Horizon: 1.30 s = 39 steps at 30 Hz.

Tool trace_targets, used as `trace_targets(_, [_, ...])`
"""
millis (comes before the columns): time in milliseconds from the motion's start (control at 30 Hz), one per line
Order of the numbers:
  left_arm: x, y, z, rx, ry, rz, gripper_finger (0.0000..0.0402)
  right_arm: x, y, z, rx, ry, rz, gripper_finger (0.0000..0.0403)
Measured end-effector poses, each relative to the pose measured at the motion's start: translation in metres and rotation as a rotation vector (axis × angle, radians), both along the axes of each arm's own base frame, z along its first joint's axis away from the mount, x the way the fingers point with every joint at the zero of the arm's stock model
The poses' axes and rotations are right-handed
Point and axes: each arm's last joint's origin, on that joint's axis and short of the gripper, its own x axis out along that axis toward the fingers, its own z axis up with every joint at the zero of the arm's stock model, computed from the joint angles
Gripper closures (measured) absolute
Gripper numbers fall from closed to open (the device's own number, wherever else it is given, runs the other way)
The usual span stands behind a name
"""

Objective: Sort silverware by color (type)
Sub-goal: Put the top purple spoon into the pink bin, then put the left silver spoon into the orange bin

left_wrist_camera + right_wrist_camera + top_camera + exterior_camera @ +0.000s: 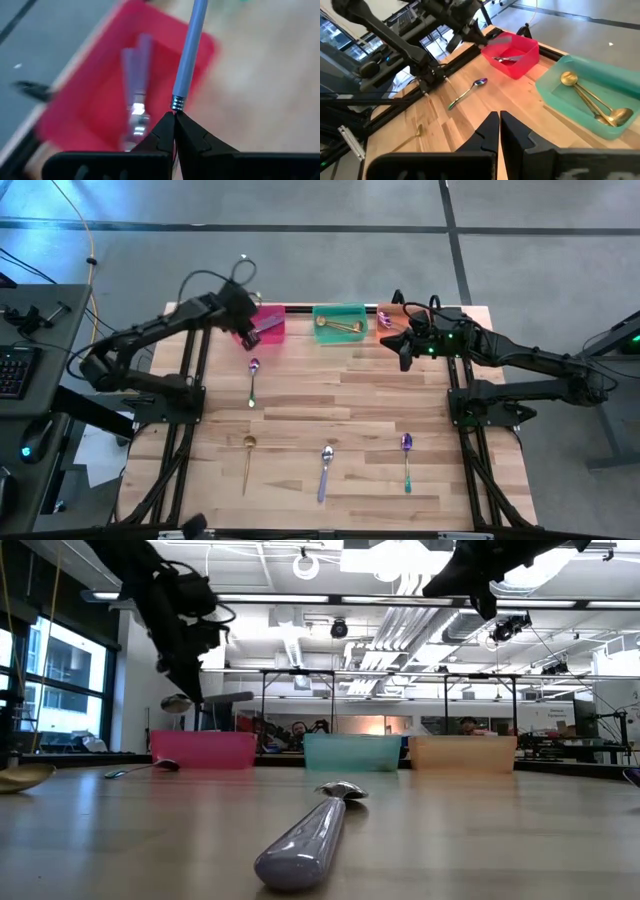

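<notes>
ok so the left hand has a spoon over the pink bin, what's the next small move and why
Probably open the left hand and let go. It is shut on a silver-lavender spoon held over the pink bin, which already holds a matching spoon. The gold ones sit in the green bin, so pink looks like the right place. The right hand waits shut near the orange bin.

Wooden table (380,395) bearing pink bin (272,312), green bin (340,308), orange bin (390,332), four loose spoons (325,471).
</notes>
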Motion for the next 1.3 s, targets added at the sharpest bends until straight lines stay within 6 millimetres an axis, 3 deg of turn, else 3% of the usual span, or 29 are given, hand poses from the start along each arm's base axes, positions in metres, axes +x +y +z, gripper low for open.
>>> trace_targets(233, [-0.019,0.032,-0.019,-0.037,0.069,0.079,0.0401,0.000,0.000,0.000,-0.005,-0.005,-0.010,0.0402])
trace_targets(467, [-0.012,0.048,-0.046,-0.094,0.094,0.096,0.0401,0.000,-0.001,0.000,-0.007,-0.004,-0.016,0.0402])
trace_targets(700, [-0.010,0.051,-0.055,-0.123,0.101,0.107,0.0398,0.000,-0.001,0.000,-0.011,-0.003,-0.027,0.0402])
trace_targets(1000, [-0.012,0.047,-0.041,-0.105,0.037,0.119,0.0354,0.000,-0.001,0.000,-0.032,0.004,-0.035,0.0402])
trace_targets(1167, [-0.017,0.035,-0.019,-0.121,-0.071,0.166,0.0339,0.000,-0.002,0.000,-0.044,0.008,-0.042,0.0402])
trace_targets(1300, [-0.016,0.016,0.006,-0.108,-0.196,0.158,0.0358,0.000,-0.002,0.001,-0.049,0.009,-0.041,0.0402])
